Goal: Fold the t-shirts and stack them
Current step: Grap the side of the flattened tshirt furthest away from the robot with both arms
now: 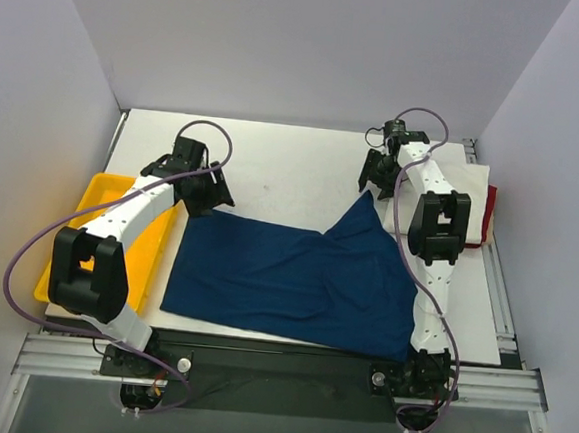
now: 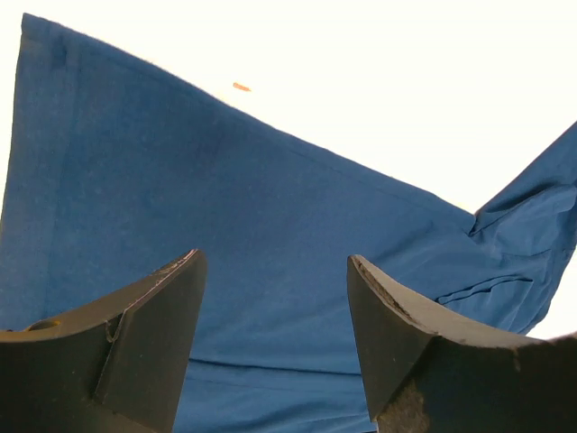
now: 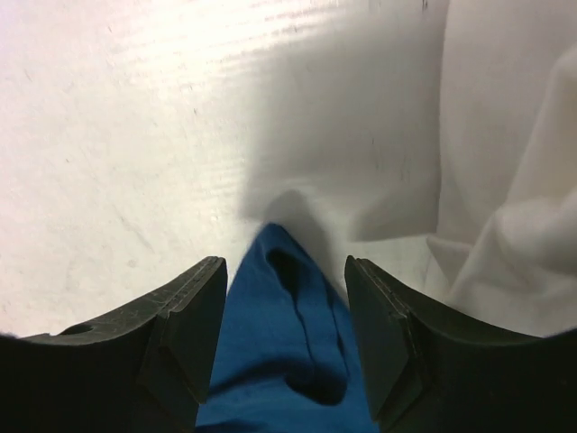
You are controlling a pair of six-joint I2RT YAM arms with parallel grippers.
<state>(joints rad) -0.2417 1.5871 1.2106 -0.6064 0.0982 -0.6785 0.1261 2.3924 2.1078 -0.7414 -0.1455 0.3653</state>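
Note:
The navy blue t-shirt (image 1: pixel 285 276) lies spread flat across the middle of the table, with one corner drawn up to a peak at the back right. My left gripper (image 1: pixel 207 192) hovers open over the shirt's back left corner; the left wrist view shows blue cloth (image 2: pixel 270 207) under the parted fingers (image 2: pixel 162 307). My right gripper (image 1: pixel 377 177) is open at the peak. The cloth's tip (image 3: pixel 284 289) lies between the jaws, with gaps on both sides. The cream-white t-shirt (image 1: pixel 470 191) sits folded at the right on the red one (image 1: pixel 490 217).
A yellow plastic tray (image 1: pixel 149 256) lies at the table's left edge, partly under the left arm. The cream shirt's folds (image 3: pixel 514 180) are close to the right of my right gripper. White tabletop (image 1: pixel 283 166) shows behind the navy shirt.

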